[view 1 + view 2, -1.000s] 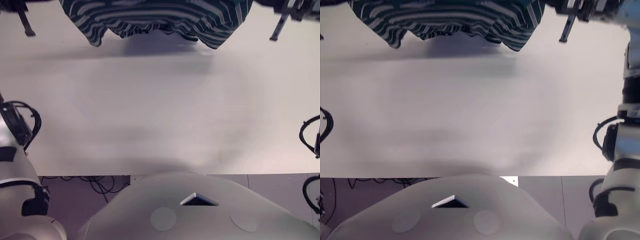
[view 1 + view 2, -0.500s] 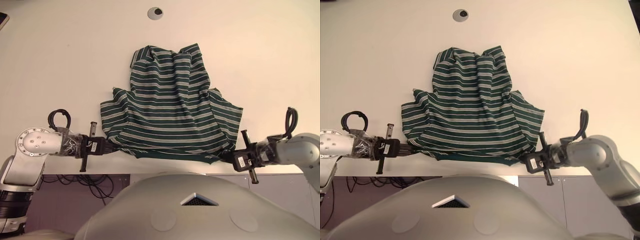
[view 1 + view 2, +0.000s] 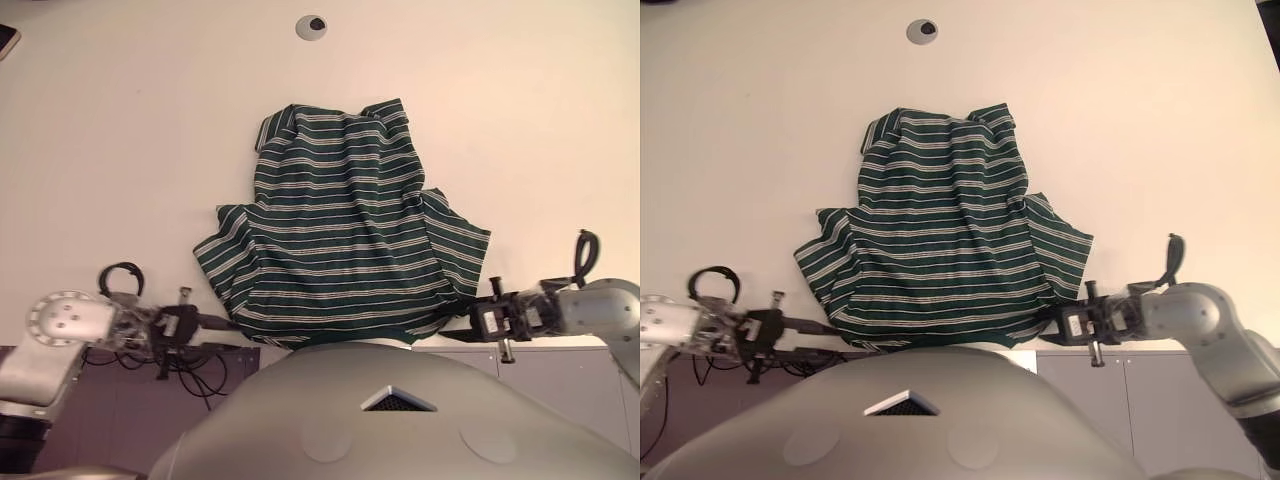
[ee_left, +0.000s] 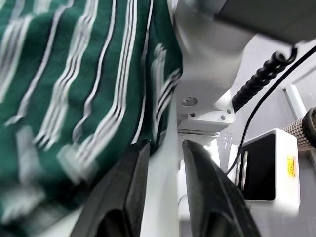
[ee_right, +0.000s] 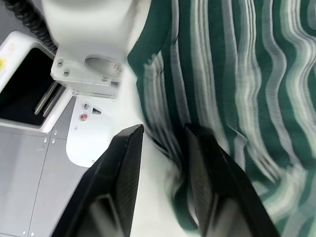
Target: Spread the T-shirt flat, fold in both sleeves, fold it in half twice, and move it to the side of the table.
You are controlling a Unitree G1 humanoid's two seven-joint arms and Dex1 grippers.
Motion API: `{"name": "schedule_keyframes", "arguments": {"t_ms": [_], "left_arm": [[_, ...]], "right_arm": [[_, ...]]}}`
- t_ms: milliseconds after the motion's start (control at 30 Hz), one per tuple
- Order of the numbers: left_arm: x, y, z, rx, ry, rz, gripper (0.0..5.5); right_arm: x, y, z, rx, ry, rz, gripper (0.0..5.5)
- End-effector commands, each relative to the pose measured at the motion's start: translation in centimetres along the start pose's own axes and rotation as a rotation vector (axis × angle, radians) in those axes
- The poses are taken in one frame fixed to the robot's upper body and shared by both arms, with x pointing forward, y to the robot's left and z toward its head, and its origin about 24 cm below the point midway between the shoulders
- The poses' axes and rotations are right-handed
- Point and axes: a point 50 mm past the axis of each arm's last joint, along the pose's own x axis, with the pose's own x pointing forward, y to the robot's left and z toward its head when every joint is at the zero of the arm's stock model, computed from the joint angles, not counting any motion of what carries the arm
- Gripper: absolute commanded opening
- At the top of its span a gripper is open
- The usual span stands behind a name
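The green T-shirt with white stripes lies on the pale table, collar end near and sleeves partly tucked under. Its collar reaches the near edge. My left gripper is at the shirt's left shoulder and my right gripper at its right shoulder, both at table-edge height. In the left wrist view the two dark fingers stand a little apart, with the shoulder's edge at their tips. The right wrist view shows the same gap between its fingers, with striped cloth beyond the tips.
A round cable hole sits in the table far behind the shirt. Dark cables hang under the near edge on the left. A dark flat object lies at the far left corner. Wide bare table lies on both sides of the shirt.
Since half a second ago both grippers have drawn back toward me and lower, and the shirt slid with them to the near edge. A second ago the shirt hung high in the view.
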Motion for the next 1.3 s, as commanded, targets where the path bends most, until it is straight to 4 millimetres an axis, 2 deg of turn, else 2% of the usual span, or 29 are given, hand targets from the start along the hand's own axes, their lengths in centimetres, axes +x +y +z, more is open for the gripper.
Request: {"name": "schedule_keyframes", "arguments": {"t_ms": [33, 100, 167, 200, 233, 267, 333, 400, 433, 533, 667, 767, 867, 967, 1067, 1133, 1200, 1300], "left_arm": [[-3.4, 3.2, 4.7, 0.092, -0.210, 0.109, 1.14], [-3.8, 4.3, 5.6, 0.113, -0.241, 0.134, 1.14], [-3.7, 5.5, 6.3, 0.126, -0.256, 0.145, 1.14], [-3.4, 6.5, 6.6, 0.137, -0.262, 0.180, 0.96], [-2.6, 8.5, 6.8, 0.149, -0.270, 0.277, 0.83], [-1.7, 10.5, 7.3, 0.178, -0.283, 0.369, 0.68], [0.3, 13.8, 7.8, 0.211, -0.280, 0.489, 0.40], [1.9, 16.0, 7.3, 0.252, -0.163, 0.562, 0.19], [2.8, 16.9, 6.9, 0.286, -0.083, 0.589, 0.01], [5.0, 18.6, 6.1, 0.382, 0.083, 0.614, 0.01], [6.5, 20.7, 5.7, 0.439, 0.206, 0.644, 0.01], [6.1, 21.3, 4.4, 0.394, 0.268, 0.628, 0.01], [5.7, 20.6, 2.6, 0.361, 0.327, 0.557, 0.01], [3.7, 18.8, 0.2, 0.300, 0.381, 0.514, 0.01], [2.0, 16.5, -1.3, 0.251, 0.362, 0.514, 0.01], [1.9, 14.8, -1.9, 0.226, 0.340, 0.482, 0.01], [2.6, 13.9, -2.2, 0.217, 0.321, 0.455, 0.01], [3.6, 14.8, -1.1, 0.233, 0.266, 0.488, 0.01]], "right_arm": [[-4.1, -1.2, 2.1, 0.013, -0.232, -0.073, 1.51], [-5.5, -2.0, 2.9, 0.012, -0.340, -0.098, 1.32], [-6.2, -2.6, 3.1, 0.021, -0.404, -0.106, 1.10], [-6.1, -2.9, 3.1, 0.025, -0.416, -0.114, 0.86], [-5.7, -4.2, 3.1, 0.032, -0.426, -0.188, 0.67], [-4.9, -6.1, 2.9, 0.043, -0.444, -0.304, 0.52], [-1.8, -10.5, 2.4, 0.107, -0.450, -0.515, 0.20], [1.3, -13.5, 2.3, 0.138, -0.385, -0.624, 0.01], [2.2, -14.5, 2.3, 0.143, -0.356, -0.657, 0.00], [3.9, -17.1, 2.2, 0.155, -0.280, -0.716, 0.00], [5.8, -19.3, 1.6, 0.156, -0.167, -0.725, 0.00], [6.1, -19.4, 0.4, 0.158, -0.086, -0.710, 0.00], [6.0, -18.5, -0.8, 0.164, -0.027, -0.673, 0.00], [5.4, -16.8, -2.7, 0.184, 0.046, -0.634, 0.00], [4.3, -15.1, -3.8, 0.217, 0.060, -0.626, 0.00], [4.0, -13.7, -4.0, 0.237, 0.040, -0.618, 0.00], [4.6, -12.6, -3.6, 0.250, 0.001, -0.587, 0.00], [6.0, -12.0, -2.4, 0.242, -0.051, -0.536, 0.00]]}}
